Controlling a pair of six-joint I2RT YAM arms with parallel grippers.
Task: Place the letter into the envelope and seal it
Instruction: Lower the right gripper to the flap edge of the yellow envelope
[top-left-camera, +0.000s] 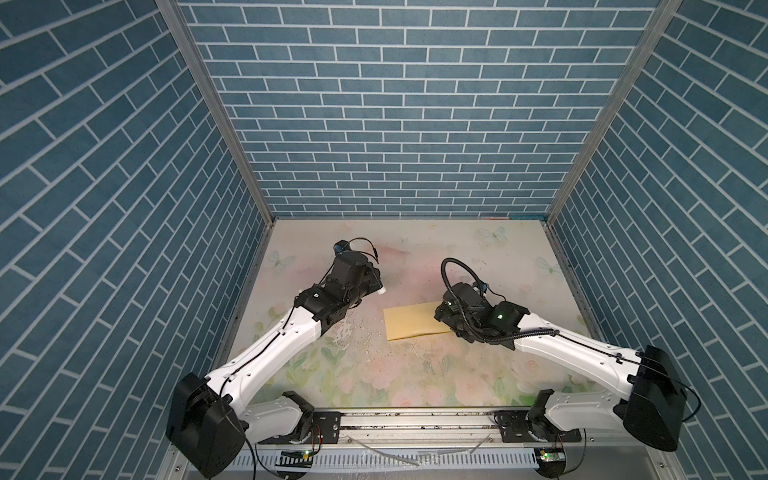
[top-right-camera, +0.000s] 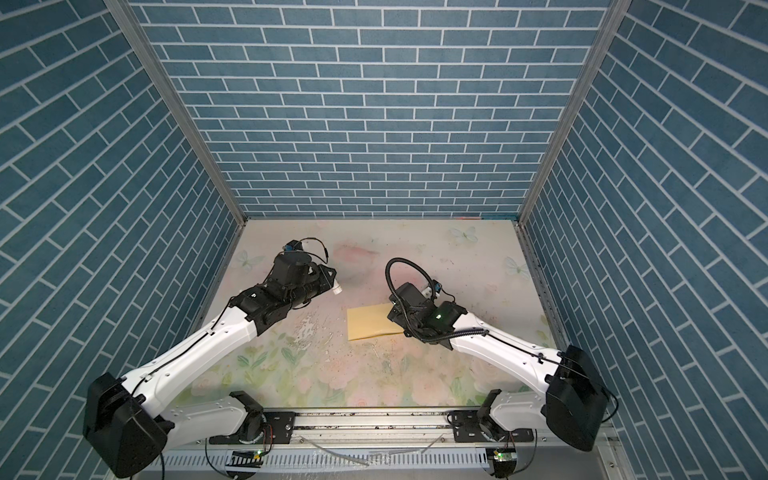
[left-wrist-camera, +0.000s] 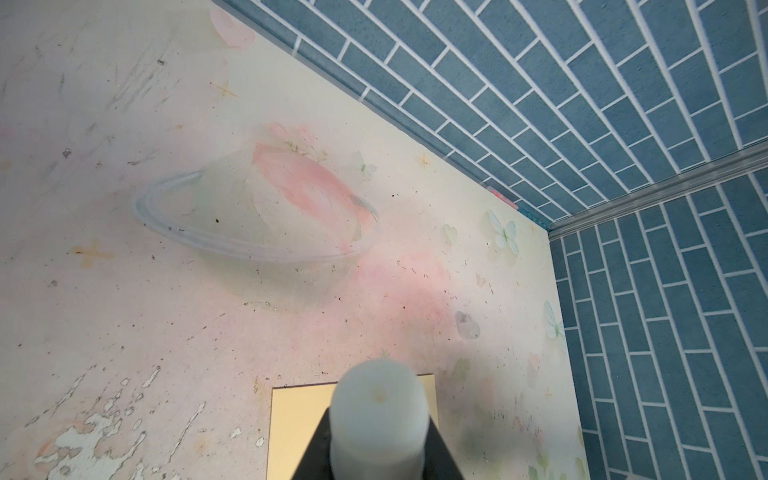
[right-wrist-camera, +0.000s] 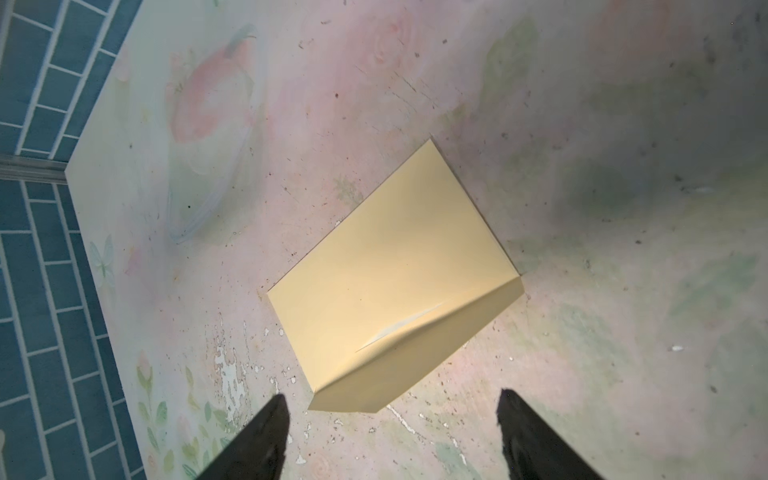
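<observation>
The left arm (top-left-camera: 266, 345), in white shells with black joints, reaches in over the left part of the tabletop (top-left-camera: 415, 374). Its pincer (left-wrist-camera: 379, 417) is closed narrowly on a glue stick (left-wrist-camera: 378, 395), a smooth, matte white cylinder with a flat round end. In both top views the white tip pokes out past the black jaws, raised off the surface and well apart from the envelope.

The tabletop is printed with pale pastel flowers, butterflies and a ringed pink shape. The print is scuffed and speckled, and a patch of it left of the envelope has flaked away to ragged white.

Right of centre the envelope (top-left-camera: 411, 322) lies flat on the tabletop, a plain yellow-tan paper rectangle with crisp corners and a smooth face. In the right wrist view one end of it (right-wrist-camera: 386, 266) is folded along a sharp crease, and that folded strip sits in shadow. A thin pale slit runs along a slight buckle beside the crease.

The right pincer (right-wrist-camera: 392, 395) hovers over the right end of the envelope. Its two dark, tapered fingers (right-wrist-camera: 266, 440) are spread wide, with nothing between them, and stand clear of the paper.

Walls (top-left-camera: 395, 104) patterned like blue brick enclose the space.
</observation>
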